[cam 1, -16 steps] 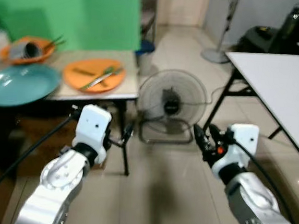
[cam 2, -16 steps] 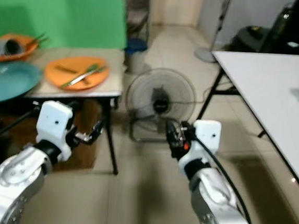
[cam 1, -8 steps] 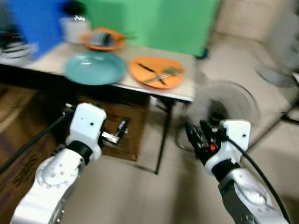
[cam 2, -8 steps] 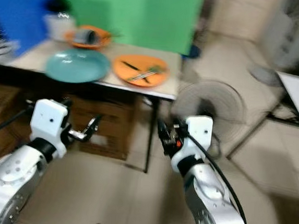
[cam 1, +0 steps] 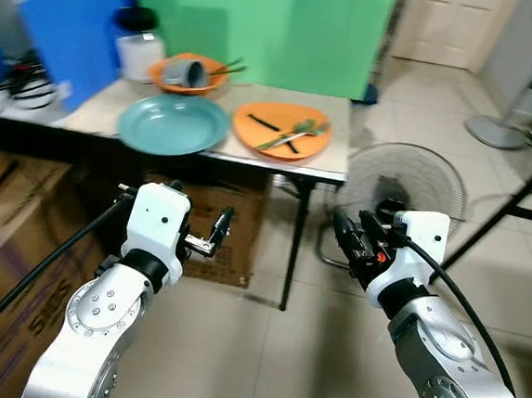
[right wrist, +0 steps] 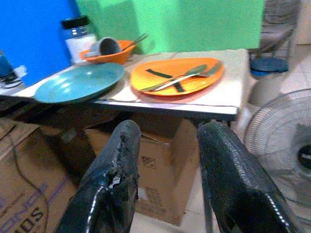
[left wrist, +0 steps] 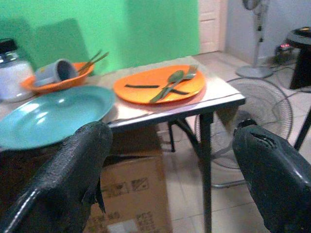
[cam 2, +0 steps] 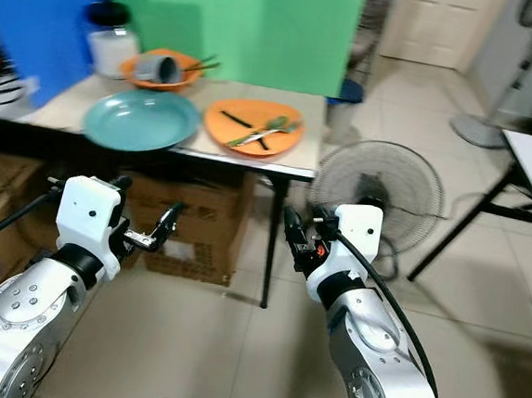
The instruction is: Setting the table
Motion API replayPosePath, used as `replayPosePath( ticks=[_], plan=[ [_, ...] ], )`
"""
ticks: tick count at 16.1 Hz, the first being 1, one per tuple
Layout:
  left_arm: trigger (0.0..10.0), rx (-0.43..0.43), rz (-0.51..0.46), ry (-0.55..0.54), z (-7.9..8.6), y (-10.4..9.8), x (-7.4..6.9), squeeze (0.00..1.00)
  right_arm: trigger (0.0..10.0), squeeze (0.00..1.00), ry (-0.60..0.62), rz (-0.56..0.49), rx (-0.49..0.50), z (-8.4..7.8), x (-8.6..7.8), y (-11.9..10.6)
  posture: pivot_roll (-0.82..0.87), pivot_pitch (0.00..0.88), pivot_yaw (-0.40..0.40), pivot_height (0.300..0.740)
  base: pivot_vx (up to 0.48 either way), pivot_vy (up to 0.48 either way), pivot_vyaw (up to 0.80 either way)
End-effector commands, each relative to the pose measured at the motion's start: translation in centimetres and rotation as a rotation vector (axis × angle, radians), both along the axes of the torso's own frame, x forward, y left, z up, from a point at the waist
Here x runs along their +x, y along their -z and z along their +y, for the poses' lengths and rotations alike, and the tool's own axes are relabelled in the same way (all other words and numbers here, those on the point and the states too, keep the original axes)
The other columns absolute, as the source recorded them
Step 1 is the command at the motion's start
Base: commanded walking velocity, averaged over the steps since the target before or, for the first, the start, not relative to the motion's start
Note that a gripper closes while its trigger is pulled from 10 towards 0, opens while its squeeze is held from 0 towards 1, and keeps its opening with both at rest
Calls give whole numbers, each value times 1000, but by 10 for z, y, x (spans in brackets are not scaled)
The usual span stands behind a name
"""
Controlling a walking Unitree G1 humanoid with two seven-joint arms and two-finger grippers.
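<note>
On orange plate point(cam 1: 280, 130) — spoon point(cam 1: 286, 135) & fork lie diagonal, heads toward green wall; both claws open, empty.

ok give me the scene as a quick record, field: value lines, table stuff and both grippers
table: small table ahead
teal plate: teal plate, bare
orange plate: orange plate with a green spoon, a fork and dark sticks
orange bowl: orange bowl holding a tipped grey cup
jar: jar at the back
floor fan: floor fan beside the table
left gripper: left gripper open, above table height
right gripper: right gripper open, holding nothing
</note>
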State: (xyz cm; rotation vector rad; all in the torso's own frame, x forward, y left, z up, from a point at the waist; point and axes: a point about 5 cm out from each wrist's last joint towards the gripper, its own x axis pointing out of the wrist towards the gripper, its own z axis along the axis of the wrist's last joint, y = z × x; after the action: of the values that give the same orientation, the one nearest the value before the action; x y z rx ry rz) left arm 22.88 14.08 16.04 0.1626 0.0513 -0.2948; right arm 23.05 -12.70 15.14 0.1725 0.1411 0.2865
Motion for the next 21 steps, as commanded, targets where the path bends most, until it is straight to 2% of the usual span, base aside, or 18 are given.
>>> replayPosePath(
  ticks=[1, 3, 12, 15, 17, 21],
  plan=[
    [10000, -2, -12, 9, 0, -3, 1, 0, 10000, 0, 7, 0, 2, -1, 2, 0, 166, 0, 5, 740, 352, 0, 0],
    [10000, -1, -13, 10, -1, -2, 1, 0, 10000, 0, -2, -1, -5, 0, 3, 0, 167, 0, 4, 740, 354, 0, -759],
    [10000, 0, -16, 2, 1, -3, 0, 0, 10000, 0, -16, -5, 13, 3, 6, 0, 180, 0, -4, 740, 346, 0, 0],
    [10000, 1, -17, -3, 3, -3, 0, 0, 10000, 0, -58, -11, -26, 8, 7, 0, 185, 0, -9, 740, 333, 0, 731],
    [10000, 1, -16, -4, 3, -3, -1, 0, 10000, 0, -48, -8, -16, 7, 7, 0, 184, 0, -10, 740, 324, 0, 800],
    [10000, 3, -10, 8, 1, -2, -1, 0, 10000, 0, -21, -5, 5, 4, 9, -1, 179, 0, -6, 740, 320, 0, 0]
  ],
)
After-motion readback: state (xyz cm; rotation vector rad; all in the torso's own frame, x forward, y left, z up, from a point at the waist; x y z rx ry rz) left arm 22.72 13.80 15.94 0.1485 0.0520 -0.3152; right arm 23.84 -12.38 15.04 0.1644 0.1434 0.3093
